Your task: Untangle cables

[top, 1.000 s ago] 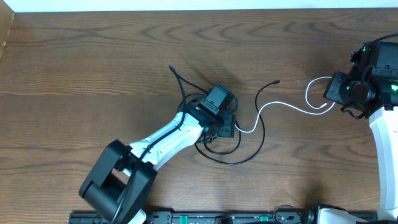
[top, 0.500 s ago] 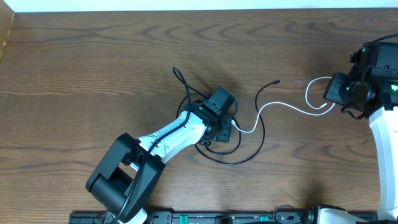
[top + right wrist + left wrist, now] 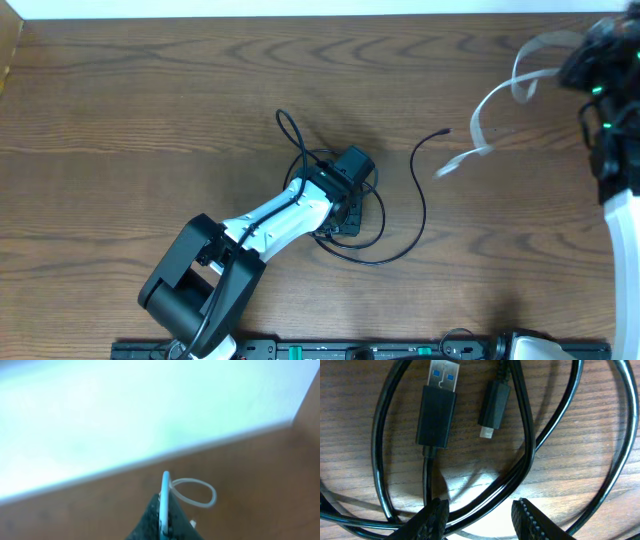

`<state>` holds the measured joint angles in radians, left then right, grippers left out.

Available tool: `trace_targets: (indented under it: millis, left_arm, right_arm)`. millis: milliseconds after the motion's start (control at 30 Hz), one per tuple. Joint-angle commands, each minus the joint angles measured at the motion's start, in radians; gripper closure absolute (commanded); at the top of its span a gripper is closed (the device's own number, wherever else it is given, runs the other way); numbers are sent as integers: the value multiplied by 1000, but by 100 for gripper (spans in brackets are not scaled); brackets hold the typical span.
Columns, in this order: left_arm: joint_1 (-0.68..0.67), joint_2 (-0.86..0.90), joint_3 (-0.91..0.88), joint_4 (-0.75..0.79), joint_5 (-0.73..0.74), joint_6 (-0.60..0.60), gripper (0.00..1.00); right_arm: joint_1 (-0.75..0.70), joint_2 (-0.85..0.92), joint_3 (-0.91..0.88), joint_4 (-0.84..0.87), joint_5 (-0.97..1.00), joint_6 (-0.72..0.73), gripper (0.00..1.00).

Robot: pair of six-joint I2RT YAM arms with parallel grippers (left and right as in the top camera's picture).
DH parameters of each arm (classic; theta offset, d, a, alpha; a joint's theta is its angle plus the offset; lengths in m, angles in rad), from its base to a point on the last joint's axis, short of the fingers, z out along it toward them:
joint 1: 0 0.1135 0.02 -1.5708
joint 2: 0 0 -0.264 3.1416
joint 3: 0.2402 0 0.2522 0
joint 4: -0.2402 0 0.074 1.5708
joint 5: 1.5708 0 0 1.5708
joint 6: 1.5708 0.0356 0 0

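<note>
The left gripper (image 3: 480, 519) stood open over the black cables (image 3: 529, 455), its fingers (image 3: 434, 519) set apart on either side of a doubled strand and clamping nothing. Just past the fingertips lay a USB-A plug (image 3: 436, 415) with a blue insert. A smaller plug (image 3: 493, 405) lay beside it, and both were ringed by black loops on the wooden table (image 3: 150, 100).

From above, the heap of black cables sat mostly under the left gripper. One long arc swept out to the right of the heap and ended in a small free plug (image 3: 444, 131).

A second earlier the white cable (image 3: 165, 492) had hung raised, running from the black heap across to the right gripper (image 3: 164, 510) at the table's right side. Now it had left the heap altogether and hung in the air well to the heap's right, blurred. The right gripper had gone up toward the far right corner, closed tightly on the white cable, with a small loop showing just beyond its fingers. The left gripper had shifted only slightly over the heap.
</note>
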<state>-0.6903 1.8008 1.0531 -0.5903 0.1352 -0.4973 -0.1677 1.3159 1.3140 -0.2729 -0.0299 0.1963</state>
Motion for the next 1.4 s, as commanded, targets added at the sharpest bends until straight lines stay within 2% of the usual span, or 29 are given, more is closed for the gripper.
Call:
trace_targets:
  millis: [0,67,167,267,467,633,767,800,833,867,900,933,1100,1200,1367]
  left_arm:
    - [-2,8,-5,-4,-21,6,54]
    - [-2,8,-5,-3,-21,6,54]
    - [-2,8,-5,-3,-21,6,54]
    - [-2,8,-5,-4,-21,6,54]
    - [-2,8,-5,-4,-21,6,54]
    - [-2,8,-5,-4,-21,6,54]
    - [-2,8,-5,-4,-21,6,54]
    - [-2,8,-5,-4,-21,6,54]
    - [-2,8,-5,-3,-20,6,54]
    - [-2,8,-5,-3,-19,6,61]
    - [-2,8,-5,-3,-12,6,81]
    - [-2,8,-5,-2,-4,6,92]
    - [0,-3,6,12,63,111,93]
    - [14,-50,36,-30,62,156,93]
    - [89,-264,94,-113,63,172,93]
  right_arm:
    - [-61,-109,14,120,37,-19,99]
    - [-84,-126,14,93,105,-19,99]
    - [-127,-108,14,-53,195,-19,99]
    - [-202,5,14,-244,249,-19,99]
    - [-308,216,14,-438,248,-18,99]
    - [-362,308,14,-502,248,-18,99]
    - [-407,315,14,-502,223,-17,99]
    - [-415,315,14,-501,201,-18,96]
    - [-424,315,14,-493,129,-18,72]
    - [-428,315,14,-484,66,-18,57]
    - [-427,315,14,-476,-18,-18,45]
    - [-427,315,14,-473,-94,-18,36]
    - [-401,315,14,-480,-378,-18,34]
    - [-354,315,14,-525,-428,-18,32]
    - [-243,315,14,-624,-433,-55,27]
